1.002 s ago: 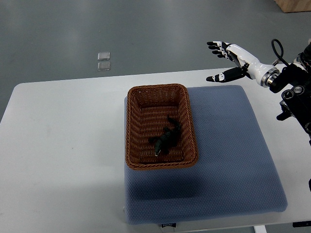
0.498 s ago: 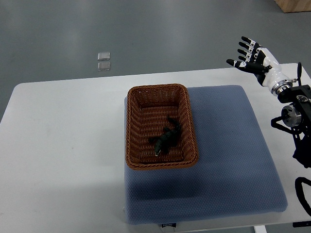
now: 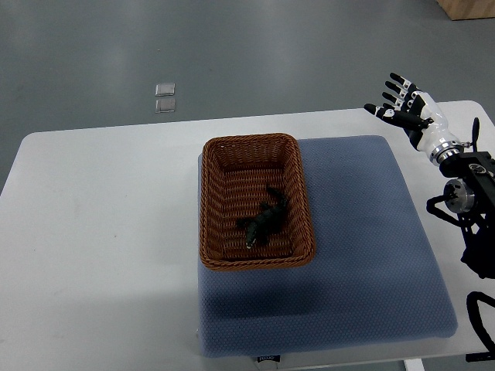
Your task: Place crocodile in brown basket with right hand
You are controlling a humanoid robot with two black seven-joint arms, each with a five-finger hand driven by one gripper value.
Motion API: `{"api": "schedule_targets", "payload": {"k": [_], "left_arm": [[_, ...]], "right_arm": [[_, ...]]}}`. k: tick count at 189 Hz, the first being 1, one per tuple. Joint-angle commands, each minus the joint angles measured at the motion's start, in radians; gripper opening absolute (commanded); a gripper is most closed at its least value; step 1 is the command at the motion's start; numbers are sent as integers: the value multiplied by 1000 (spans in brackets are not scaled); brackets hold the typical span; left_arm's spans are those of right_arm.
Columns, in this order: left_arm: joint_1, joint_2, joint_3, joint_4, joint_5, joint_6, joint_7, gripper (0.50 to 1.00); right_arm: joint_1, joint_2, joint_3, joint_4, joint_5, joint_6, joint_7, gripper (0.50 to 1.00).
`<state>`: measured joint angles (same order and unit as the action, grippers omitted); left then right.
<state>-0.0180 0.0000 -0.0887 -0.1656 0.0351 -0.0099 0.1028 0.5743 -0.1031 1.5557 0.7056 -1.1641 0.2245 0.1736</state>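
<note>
1. While the crocodile [image 3: 264,222] lies inside the basket [image 3: 209,224], down toward its near right corner, nothing is touching it.
2. Basket sits on the left part of the blue pad [image 3: 371,255], and the pad lies on the white table [image 3: 100,232].
3. Right hand [image 3: 404,110] hovers over the table's far right edge, well apart from the basket, fingers spread, holding nothing.

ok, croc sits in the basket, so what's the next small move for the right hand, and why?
Probably draw the right hand back to rest at the right edge. The crocodile already lies inside the brown basket, and the fingers are spread, holding nothing, well clear of the basket.
</note>
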Motion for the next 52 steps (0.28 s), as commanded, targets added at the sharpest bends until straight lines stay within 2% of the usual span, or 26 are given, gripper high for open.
{"api": "schedule_targets", "payload": {"k": [1, 52], "left_arm": [[0, 0, 0, 0, 0, -1, 0, 1000], [1, 0, 0, 0, -1, 1, 0, 1000]], "right_arm": [[9, -7, 3, 0, 11, -7, 3, 930], [12, -10, -3, -31, 52, -5, 10, 930]]}}
